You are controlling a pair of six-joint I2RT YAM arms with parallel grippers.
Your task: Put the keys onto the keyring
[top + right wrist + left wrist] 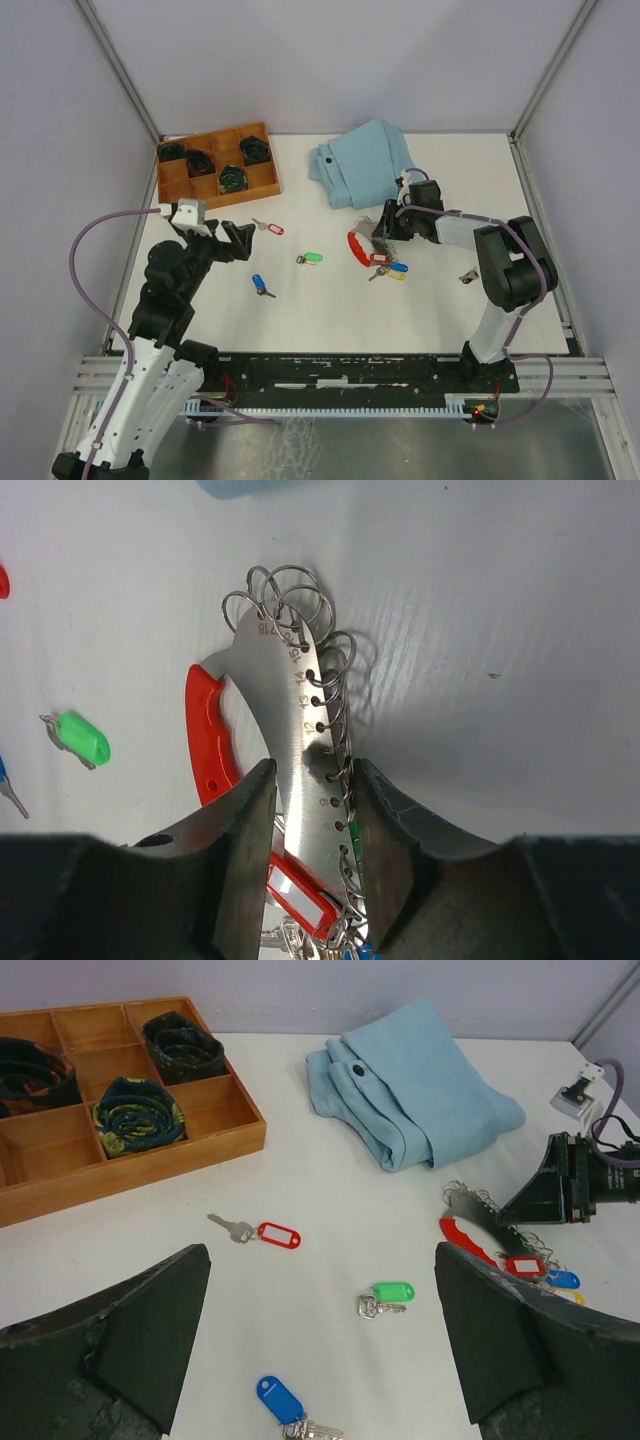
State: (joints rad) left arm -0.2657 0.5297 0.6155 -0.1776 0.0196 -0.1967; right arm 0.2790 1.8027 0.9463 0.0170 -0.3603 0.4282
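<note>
The keyring (300,710) is a numbered metal plate with a red handle (356,247) and a row of wire loops, lying mid-table. My right gripper (313,780) straddles the plate, one finger against its bare edge, the other against the loops; it is low over the keyring (385,232). Red-, blue- and yellow-tagged keys (390,268) hang at the ring's near end. Three loose keys lie to the left, tagged red (268,228), green (311,259) and blue (260,284). My left gripper (238,243) is wide open above them, and holds nothing.
A wooden compartment tray (265,160) with rolled dark items stands at the back left. A folded light-blue cloth (365,160) lies behind the keyring. A small grey object (467,275) rests beside the right arm.
</note>
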